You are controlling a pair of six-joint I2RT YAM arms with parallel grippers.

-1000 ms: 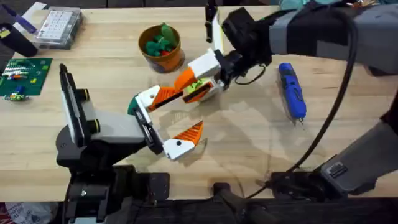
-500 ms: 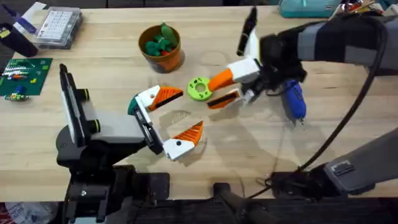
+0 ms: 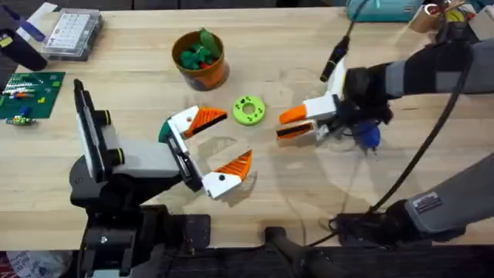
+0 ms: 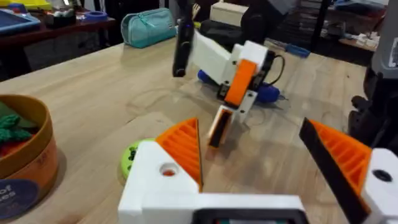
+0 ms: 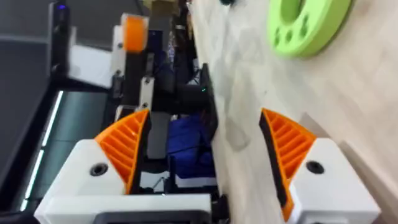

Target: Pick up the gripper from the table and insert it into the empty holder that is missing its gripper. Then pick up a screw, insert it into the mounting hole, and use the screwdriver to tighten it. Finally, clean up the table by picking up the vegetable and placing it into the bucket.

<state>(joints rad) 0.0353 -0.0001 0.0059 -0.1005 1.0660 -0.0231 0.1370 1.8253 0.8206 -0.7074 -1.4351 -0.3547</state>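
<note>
Lying flat on the counter (image 3: 324, 185), the vegetable (image 3: 248, 110) is seen as a lime-green disc with an open hole at its centre and small holes around its face; being round, it shows no long axis, and its flat face is turned upward. It is placed just beyond and to the right of the left gripper (image 3: 218, 145), whose white fingers with orange ribbed pads are spread wide apart, nothing being held between them. Behind that gripper, a grey-and-black arm body with a tall black plate and yellow knobs is seen, the holder (image 3: 179, 158) being the black bracket from which the two fingers spring. Beyond the left gripper and slightly to its left, the bucket (image 3: 200, 59) is stood upright, brown-orange, with dark green and red toy pieces inside it.

To the right of the vegetable, and apart from it, the right gripper (image 3: 296, 125) is held with its fingers pointing toward the disc; in the right wrist view its fingers are parted, with nothing between them, and the vegetable (image 5: 308, 25) is seen ahead of them on the wood. The screwdriver (image 3: 366, 133) lies mostly hidden behind the right gripper's wrist; only a bright blue part and a thin metal tip are visible, the tip being directed toward the near edge of the counter.
</note>
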